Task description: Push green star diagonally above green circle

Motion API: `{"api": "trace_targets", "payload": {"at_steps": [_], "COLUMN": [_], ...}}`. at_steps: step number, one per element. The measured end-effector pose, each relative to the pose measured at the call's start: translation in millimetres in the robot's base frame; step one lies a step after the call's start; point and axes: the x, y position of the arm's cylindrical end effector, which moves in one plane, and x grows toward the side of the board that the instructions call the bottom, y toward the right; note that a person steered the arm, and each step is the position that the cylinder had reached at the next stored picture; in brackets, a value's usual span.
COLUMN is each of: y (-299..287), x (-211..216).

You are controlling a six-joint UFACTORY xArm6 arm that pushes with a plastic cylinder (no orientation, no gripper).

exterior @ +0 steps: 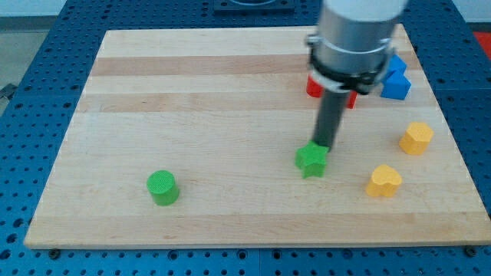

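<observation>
In the one camera view, a pale wooden board (230,92) lies on a blue perforated table (46,46). The arm (357,38) comes down from the view's top right as a wide grey cylinder with a dark band, and the straight dark rod (330,119) hangs from it. There are no fingers here to open or close; the rod simply ends in my tip (323,146), which meets the upper right edge of the green star (311,161), touching it or very nearly so.

The green star sits a little right of the board's middle, in its lower half. The green circle (163,188), a short upright cylinder, stands well apart from it toward the view's lower left, and slightly nearer the bottom edge than the star.

Behind the arm, near the view's top right, a red block (314,86) shows on both sides of the rod; its shape is mostly hidden. Just right of the arm is a blue block (397,80), angular in outline and partly covered, possibly two pieces close together. Two yellow blocks lie along the right side: one yellow block (416,138) near the right edge, and a yellow heart (383,181) lower down, to the right of the star.
</observation>
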Motion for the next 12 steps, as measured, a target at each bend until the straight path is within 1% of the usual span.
{"api": "trace_targets", "payload": {"at_steps": [1,2,3,4,5,6,7,8,9,10,12], "y": [-13.4,19.8,36.9,31.8,-0.5,-52.0,-93.9,-122.5,-107.4,-103.7,-163.4], "x": [1.5,0.5,7.1,29.0,49.8,50.0,39.9,34.4,32.6,12.0,5.1]}}
